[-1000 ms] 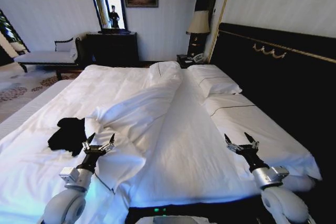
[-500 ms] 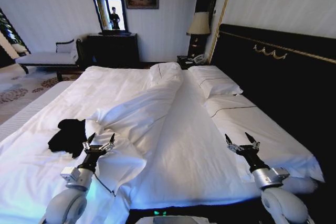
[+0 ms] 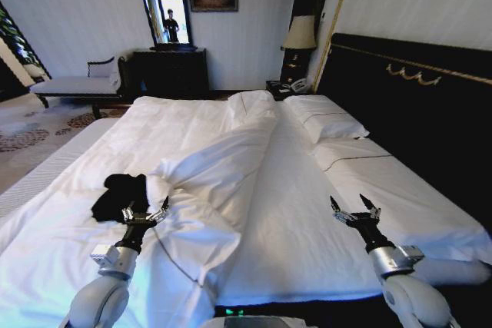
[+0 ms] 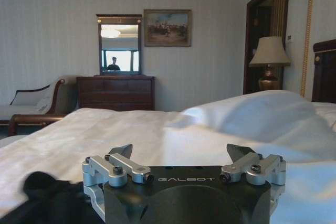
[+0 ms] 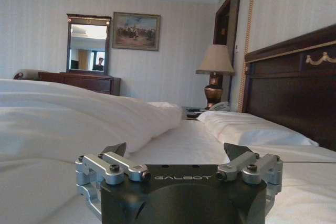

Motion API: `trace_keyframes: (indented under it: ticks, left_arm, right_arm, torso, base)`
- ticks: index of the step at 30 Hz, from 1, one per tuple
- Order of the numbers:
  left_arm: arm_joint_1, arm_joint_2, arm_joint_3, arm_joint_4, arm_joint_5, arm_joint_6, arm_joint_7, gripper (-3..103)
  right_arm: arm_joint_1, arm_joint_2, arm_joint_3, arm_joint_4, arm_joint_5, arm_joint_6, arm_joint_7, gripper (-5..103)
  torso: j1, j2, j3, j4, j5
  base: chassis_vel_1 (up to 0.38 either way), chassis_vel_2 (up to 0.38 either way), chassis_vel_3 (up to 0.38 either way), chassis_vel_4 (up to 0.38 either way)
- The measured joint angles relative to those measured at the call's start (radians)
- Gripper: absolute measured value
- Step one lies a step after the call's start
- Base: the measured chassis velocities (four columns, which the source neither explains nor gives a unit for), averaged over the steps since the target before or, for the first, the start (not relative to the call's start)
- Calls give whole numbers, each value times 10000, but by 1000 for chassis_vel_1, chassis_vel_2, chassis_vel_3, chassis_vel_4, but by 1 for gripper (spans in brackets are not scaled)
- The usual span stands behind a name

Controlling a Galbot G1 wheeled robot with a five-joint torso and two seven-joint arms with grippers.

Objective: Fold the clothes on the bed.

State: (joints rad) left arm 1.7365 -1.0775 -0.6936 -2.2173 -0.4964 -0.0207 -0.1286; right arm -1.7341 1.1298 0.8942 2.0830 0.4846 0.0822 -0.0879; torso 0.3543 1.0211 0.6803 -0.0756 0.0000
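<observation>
The clothes (image 3: 118,196) are a crumpled black heap on the left side of the bed (image 3: 92,159), beside a raised fold of white duvet (image 3: 223,167). My left gripper (image 3: 144,211) hovers open just at the heap's near right edge, holding nothing. In the left wrist view the dark cloth (image 4: 44,200) lies low beside the open left gripper (image 4: 182,151). My right gripper (image 3: 353,207) is open and empty over bare duvet at the bed's right side. The right wrist view has the right gripper (image 5: 177,149) open, with white bedding beyond.
Two white pillows (image 3: 332,123) lie against the tall dark headboard (image 3: 415,97). A lamp (image 3: 299,40) stands on the nightstand beyond. Across the room are a dark dresser (image 3: 169,73) with mirror and a pale chaise (image 3: 73,84). Patterned carpet lies left of the bed.
The whole view has shifted to the right, so the camera has moved. The black clothes now sit closer to my left gripper. Both grippers stay open.
</observation>
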Motion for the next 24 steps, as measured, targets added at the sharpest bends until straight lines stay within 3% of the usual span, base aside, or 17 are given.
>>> trace_keyframes:
  ticks: [11, 17, 24]
  left_arm:
    - [79, -13, -49, -25, 7, -22, -18, 100]
    - [172, -12, -70, -14, -14, -80, -5, 100]
    - [156, -16, -74, -13, -30, -88, -3, 100]
  right_arm:
    - [-20, 69, -11, 39, -81, -29, 26, 100]
    - [-38, 123, -11, 41, -169, -35, 61, 100]
    - [-40, 128, -7, 32, -194, -46, 122, 100]
  torso:
    - [1, 0, 0, 2, -8]
    - [0, -2, 2, 0, 11]
    - [0, -1, 1, 4, -7]
  base:
    - [231, 222, -215, -218]
    - [-18, -2, 2, -3]
    - [-1, -1, 0, -1]
